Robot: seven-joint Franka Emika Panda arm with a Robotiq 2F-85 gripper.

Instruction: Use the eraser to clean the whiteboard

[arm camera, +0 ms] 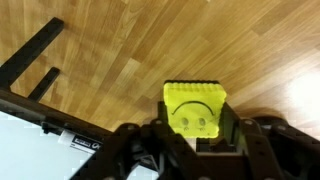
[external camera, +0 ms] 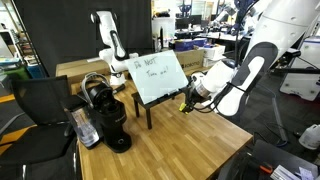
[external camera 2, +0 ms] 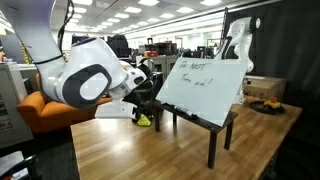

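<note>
The eraser (arm camera: 195,108) is a small bright yellow sponge block with a drawn smiley face. In the wrist view it sits between the black fingers of my gripper (arm camera: 196,128), which is shut on it. In an exterior view the eraser (external camera 2: 143,119) shows as a yellow spot low beside the board's stand. The whiteboard (external camera: 158,77) is a tilted white board with dark scribbles on a dark legged stand; it also shows in the other exterior view (external camera 2: 205,88). My gripper (external camera: 187,100) is at the board's lower corner, well above the wooden table.
A black coffee machine (external camera: 105,112) stands on the wooden table (external camera: 180,145) near the board. A black chair (external camera: 35,110) is beside the table. The stand's dark legs (arm camera: 35,62) cross the wrist view. A red and yellow stop button on a coiled black cable sits behind the board.
</note>
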